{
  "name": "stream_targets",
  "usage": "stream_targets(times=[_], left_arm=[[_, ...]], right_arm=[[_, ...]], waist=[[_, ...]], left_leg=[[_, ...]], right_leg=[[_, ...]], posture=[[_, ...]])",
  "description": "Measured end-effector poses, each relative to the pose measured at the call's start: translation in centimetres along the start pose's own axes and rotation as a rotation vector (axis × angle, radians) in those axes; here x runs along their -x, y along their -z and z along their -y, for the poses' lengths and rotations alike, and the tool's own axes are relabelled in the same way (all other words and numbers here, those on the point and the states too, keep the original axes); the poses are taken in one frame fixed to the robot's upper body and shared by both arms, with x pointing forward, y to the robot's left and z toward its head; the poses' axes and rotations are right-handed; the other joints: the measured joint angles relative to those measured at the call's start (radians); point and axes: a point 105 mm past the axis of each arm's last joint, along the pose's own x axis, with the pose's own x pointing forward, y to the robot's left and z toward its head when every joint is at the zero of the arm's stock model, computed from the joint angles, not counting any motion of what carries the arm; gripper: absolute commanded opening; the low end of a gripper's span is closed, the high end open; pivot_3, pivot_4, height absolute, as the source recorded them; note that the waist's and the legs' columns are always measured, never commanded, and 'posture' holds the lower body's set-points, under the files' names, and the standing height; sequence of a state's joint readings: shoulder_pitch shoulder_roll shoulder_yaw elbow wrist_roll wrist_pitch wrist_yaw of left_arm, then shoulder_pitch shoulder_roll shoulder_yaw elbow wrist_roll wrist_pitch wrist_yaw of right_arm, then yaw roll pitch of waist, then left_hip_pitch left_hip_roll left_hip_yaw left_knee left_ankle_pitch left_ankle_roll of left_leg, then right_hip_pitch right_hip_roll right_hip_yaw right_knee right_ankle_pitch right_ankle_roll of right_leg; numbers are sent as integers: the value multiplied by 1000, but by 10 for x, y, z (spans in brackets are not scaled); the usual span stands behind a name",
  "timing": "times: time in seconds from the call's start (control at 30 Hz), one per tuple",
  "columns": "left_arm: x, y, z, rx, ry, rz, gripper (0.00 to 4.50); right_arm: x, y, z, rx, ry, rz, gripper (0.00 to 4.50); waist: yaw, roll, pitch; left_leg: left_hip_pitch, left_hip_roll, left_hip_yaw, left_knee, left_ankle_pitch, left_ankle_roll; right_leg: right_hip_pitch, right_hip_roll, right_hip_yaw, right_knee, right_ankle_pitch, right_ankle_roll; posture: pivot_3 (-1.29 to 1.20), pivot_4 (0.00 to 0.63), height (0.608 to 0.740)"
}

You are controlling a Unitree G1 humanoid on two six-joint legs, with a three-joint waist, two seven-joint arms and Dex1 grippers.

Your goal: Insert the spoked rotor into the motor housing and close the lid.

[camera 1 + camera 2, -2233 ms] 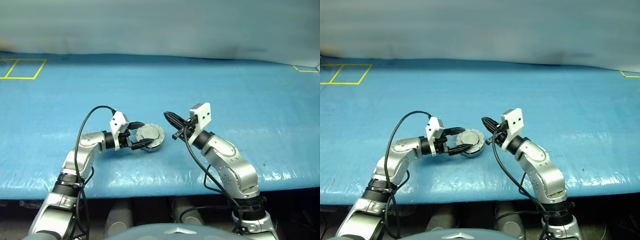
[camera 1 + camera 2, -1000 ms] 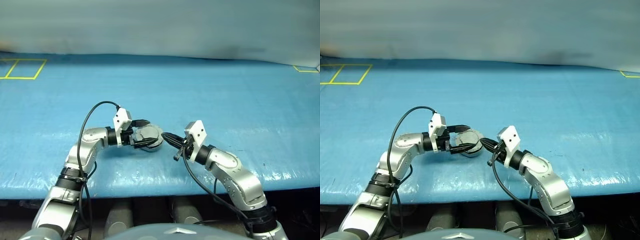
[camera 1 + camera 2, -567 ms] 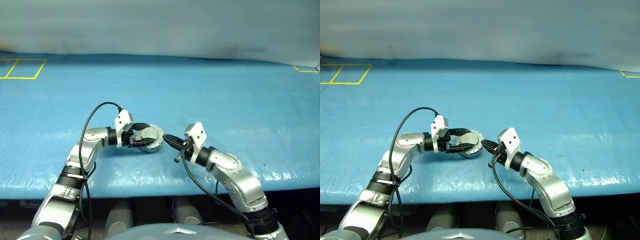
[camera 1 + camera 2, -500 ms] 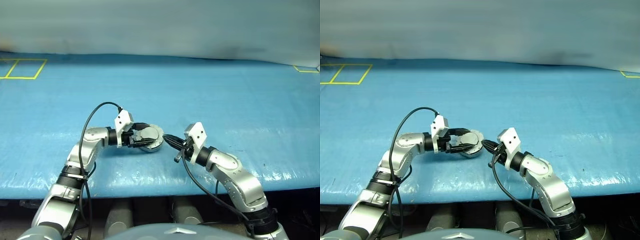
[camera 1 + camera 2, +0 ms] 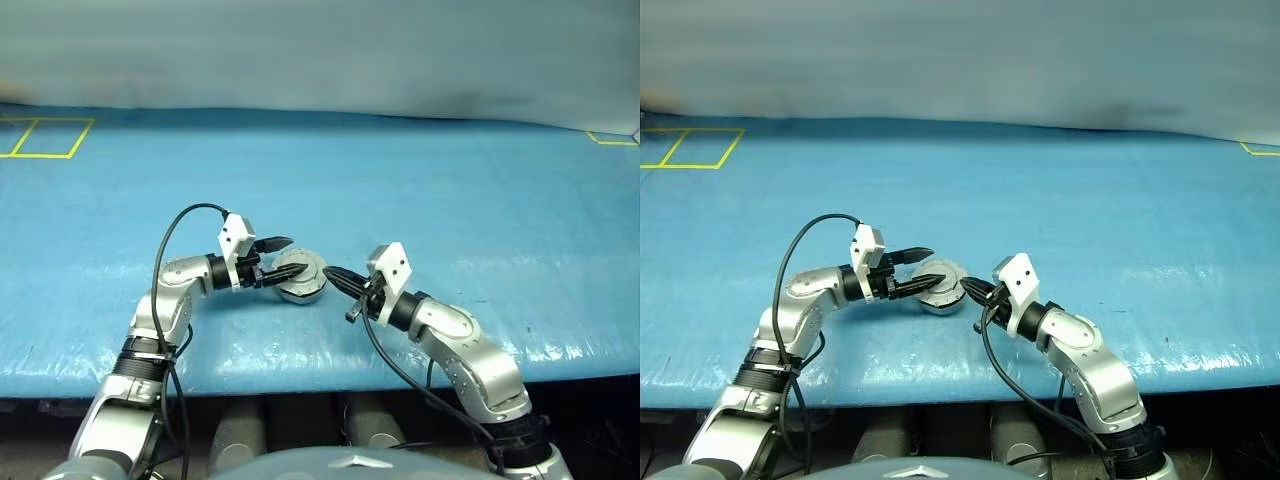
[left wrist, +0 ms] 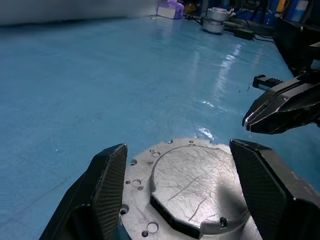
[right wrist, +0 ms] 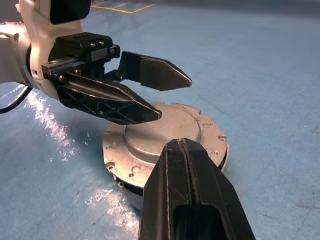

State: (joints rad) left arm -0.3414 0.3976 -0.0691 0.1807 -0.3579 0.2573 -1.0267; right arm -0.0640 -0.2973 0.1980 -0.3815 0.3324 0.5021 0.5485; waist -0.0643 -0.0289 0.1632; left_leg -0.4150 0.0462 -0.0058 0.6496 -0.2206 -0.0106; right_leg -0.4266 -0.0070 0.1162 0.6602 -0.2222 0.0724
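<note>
Lid [image 7: 165, 131] resting on motor housing [image 5: 300, 277], not fully seated, forming one grey puck on blue worktop [image 5: 450, 180]; spoked rotor presumably inside, though not to be told from here. Left claw [image 5: 279, 262] spread wide, gripping nothing, fingers [image 7: 107, 100] poised either side of and slightly above puck's near edge — likely so as to clear the assembly without dragging it. Right claw [image 5: 334, 277] pinched fully shut on nothing, tip just beside puck's opposite rim, whether touching cannot be told; probably kept there as a stop against sliding or tipping. Puck thus between both claws, resting free on worktop. Closing step not yet finished; judged near completion.
</note>
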Motion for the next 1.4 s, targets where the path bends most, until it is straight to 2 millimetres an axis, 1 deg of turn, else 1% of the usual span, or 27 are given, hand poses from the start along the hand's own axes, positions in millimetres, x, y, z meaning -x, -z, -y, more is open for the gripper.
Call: stream_targets(times=[0.03,0.13,0.2,0.27,0.37,0.53,0.67,0.77,0.9,1.0,1.1,1.4], left_arm=[[3,0,-1,5,-12,5,3554],[12,4,-2,11,-49,6,3513],[19,7,-3,12,-68,0,3513],[25,9,-3,13,-87,-6,3513],[33,15,0,19,-116,-16,3513],[44,24,2,35,-165,-33,3513],[46,25,6,32,-177,-31,3513],[47,27,7,36,-185,-34,3513],[47,27,6,37,-191,-35,3513],[47,27,6,37,-191,-35,3513],[47,28,7,38,-190,-35,3513],[47,28,6,38,-194,-35,3513]], right_arm=[[-2,-1,2,-5,7,7,0],[-7,-4,6,-10,8,15,617],[-11,-5,7,-10,4,13,1241],[-16,-5,7,0,-4,12,1964],[-24,-4,2,21,-40,-3,2911],[-32,2,-9,31,-100,-31,2911],[-34,8,-13,30,-124,-55,2911],[-35,12,-12,35,-120,-71,2911],[-38,10,-10,54,-115,-62,2911],[-39,12,-8,60,-111,-67,3500],[-39,13,-7,72,-104,-74,4459],[-43,17,-9,97,-100,-79,4459]], waist=[[0,0,0],[0,0,0],[0,0,0],[-1,0,0],[-1,0,0],[-1,0,0],[0,0,0],[-1,0,0],[-1,0,0],[-1,0,0],[-1,0,0],[-1,0,0]], left_leg=[[0,0,0,0,0,0],[0,0,0,0,0,0],[0,0,0,0,0,0],[0,0,0,-1,0,0],[0,0,0,-1,0,0],[0,0,0,-1,0,0],[0,0,0,0,0,0],[0,0,0,0,0,0],[0,0,0,0,0,0],[0,0,0,0,0,0],[0,0,0,0,0,0],[0,0,0,0,0,0]], right_leg=[[0,0,0,0,0,0],[0,0,0,0,0,0],[0,0,0,0,0,0],[0,0,0,0,0,0],[0,0,0,0,0,0],[0,0,0,0,0,0],[0,-1,0,0,0,0],[0,-1,0,0,0,0],[0,0,0,0,0,0],[0,0,0,0,0,0],[0,0,0,0,0,0],[0,0,0,0,0,0]], posture=[[0,150,740],[0,150,740],[0,150,740],[0,150,740],[0,150,740],[0,150,740],[0,150,740],[0,150,740],[0,150,740],[0,150,740],[0,150,740],[0,150,740]])
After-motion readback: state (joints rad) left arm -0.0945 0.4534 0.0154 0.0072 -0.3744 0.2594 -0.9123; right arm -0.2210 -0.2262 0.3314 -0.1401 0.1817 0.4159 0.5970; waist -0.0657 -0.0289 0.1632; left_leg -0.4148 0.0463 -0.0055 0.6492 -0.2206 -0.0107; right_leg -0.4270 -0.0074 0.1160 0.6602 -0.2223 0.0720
